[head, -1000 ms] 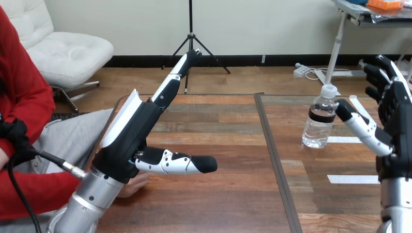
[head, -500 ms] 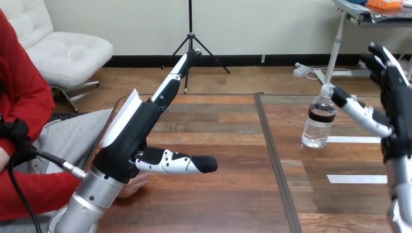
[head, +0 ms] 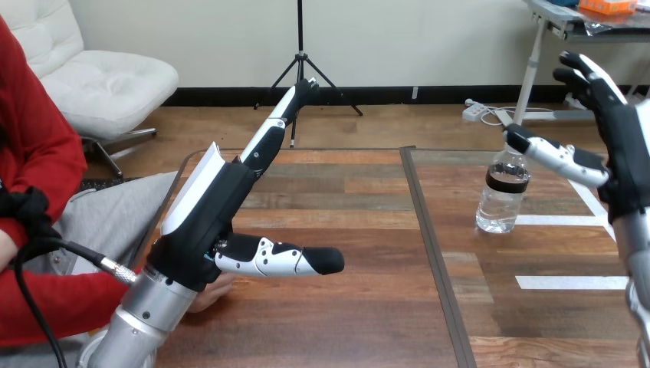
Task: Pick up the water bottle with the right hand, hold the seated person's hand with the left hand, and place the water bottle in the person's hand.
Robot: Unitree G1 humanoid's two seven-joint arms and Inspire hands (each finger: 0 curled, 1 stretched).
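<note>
A clear water bottle (head: 502, 192) with a dark label band stands upright on the right half of the wooden table (head: 360, 230). My right hand (head: 613, 146) hovers open just right of and above it, its thumb reaching over the bottle's cap; I cannot tell if they touch. My left hand (head: 218, 207) stretches open over the table's left side, fingers straight and pointing away, thumb sticking out to the right. The person's hand (head: 215, 290) lies on the table's near left edge, under my left forearm and mostly hidden by it.
The person sits at the left with a red sleeve (head: 46, 299) along the table's near left edge. A dark seam (head: 429, 238) splits the tabletop, and white tape strips (head: 571, 282) mark the right half.
My right hand has moved a little away from me, its thumb going from beside the bottle's shoulder to over its cap. The left hand and the bottle have stayed put.
</note>
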